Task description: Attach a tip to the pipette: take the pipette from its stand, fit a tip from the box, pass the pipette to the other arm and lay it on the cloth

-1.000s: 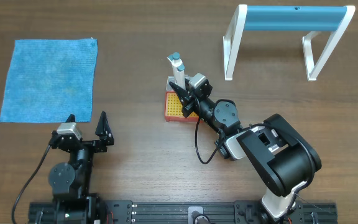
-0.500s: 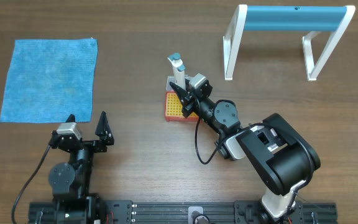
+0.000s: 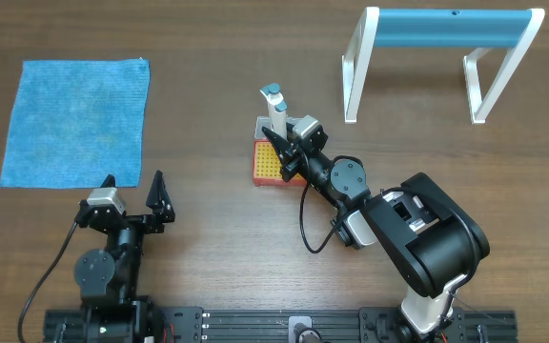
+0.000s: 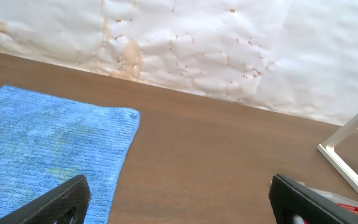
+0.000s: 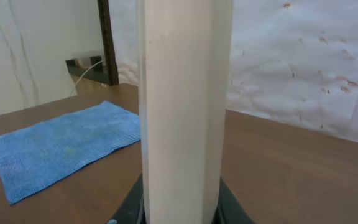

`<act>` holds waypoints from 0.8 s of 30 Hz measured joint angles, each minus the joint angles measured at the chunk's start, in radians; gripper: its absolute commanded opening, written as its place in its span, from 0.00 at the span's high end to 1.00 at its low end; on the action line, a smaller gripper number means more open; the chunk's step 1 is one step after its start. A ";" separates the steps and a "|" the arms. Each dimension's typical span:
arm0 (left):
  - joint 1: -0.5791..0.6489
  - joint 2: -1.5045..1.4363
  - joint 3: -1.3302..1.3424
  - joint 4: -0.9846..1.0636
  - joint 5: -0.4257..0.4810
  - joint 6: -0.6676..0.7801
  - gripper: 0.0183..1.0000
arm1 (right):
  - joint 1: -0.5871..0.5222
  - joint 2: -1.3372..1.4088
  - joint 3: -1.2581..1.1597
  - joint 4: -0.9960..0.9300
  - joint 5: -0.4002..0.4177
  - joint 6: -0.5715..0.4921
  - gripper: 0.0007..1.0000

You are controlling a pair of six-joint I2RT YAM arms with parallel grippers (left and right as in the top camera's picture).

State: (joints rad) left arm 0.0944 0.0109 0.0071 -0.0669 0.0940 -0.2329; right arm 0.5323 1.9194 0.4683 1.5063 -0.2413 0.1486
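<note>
Right gripper [image 3: 279,141] is clamped on the pipette [image 3: 274,103], holding it upright right above the orange tip box [image 3: 266,164]. Can't really tell if its lower end is touching a tip. Left gripper [image 3: 133,181] sits wide open, holding nothing, just below the blue cloth [image 3: 74,124]. The stand [image 3: 446,27] is well off to the right.

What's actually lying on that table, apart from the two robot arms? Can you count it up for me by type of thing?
cloth: 1
pipette: 1
tip box: 1
stand: 1
Total: 4
</note>
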 measured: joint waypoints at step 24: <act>0.000 0.000 0.000 0.000 0.000 0.000 0.07 | 0.000 0.014 0.001 0.019 0.003 0.000 0.92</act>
State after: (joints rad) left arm 0.0944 0.0109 0.0071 -0.0669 0.0940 -0.2329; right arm 0.5323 1.9335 0.4694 1.5257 -0.2379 0.1482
